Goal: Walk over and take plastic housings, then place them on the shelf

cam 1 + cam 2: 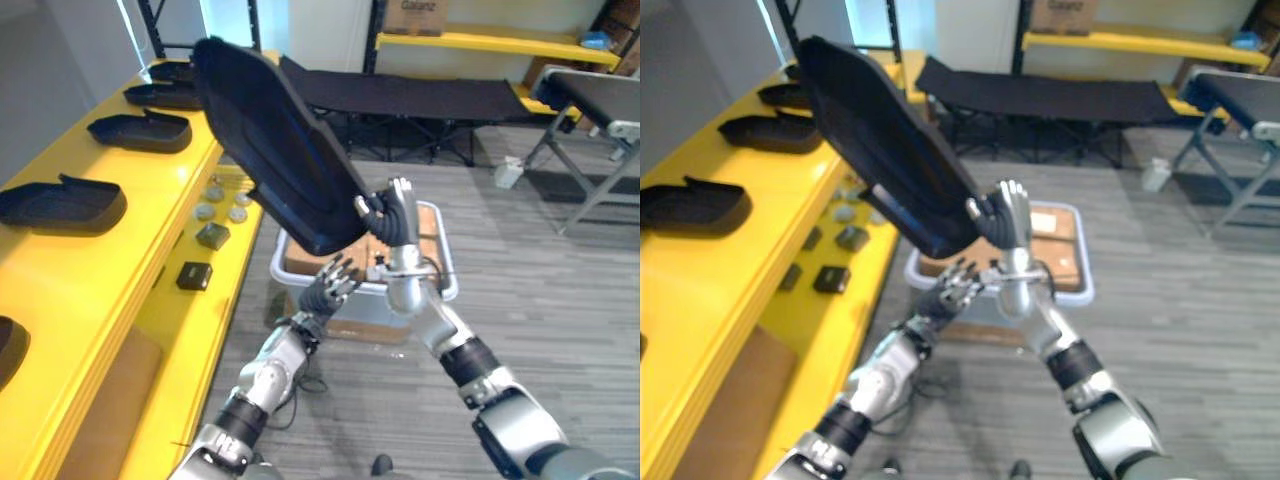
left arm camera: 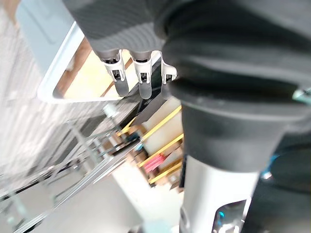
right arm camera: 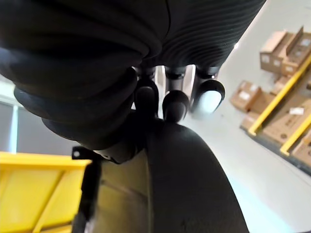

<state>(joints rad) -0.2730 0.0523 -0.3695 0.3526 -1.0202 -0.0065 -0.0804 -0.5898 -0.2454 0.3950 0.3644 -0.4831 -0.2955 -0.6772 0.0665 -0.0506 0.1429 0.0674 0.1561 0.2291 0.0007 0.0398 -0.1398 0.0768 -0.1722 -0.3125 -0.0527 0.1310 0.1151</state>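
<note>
Right robot hand [image 1: 397, 228] pinching lower edge of plastic housing [image 1: 270, 140], held high and tilted over front edge of shelf [image 1: 150, 195]. Left robot hand [image 1: 330, 284] just below, fingers loosely spread, holding nothing. Suggest: swing left toward gap between parked housings [image 1: 62, 205], level out, support underside with left, lower flat, then release.

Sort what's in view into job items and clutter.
Job: black housing held in the right hand; housings already laid on the yellow shelf; left hand, open, beneath.
Clutter: small black box, round discs, white bin, folding cot.
</note>
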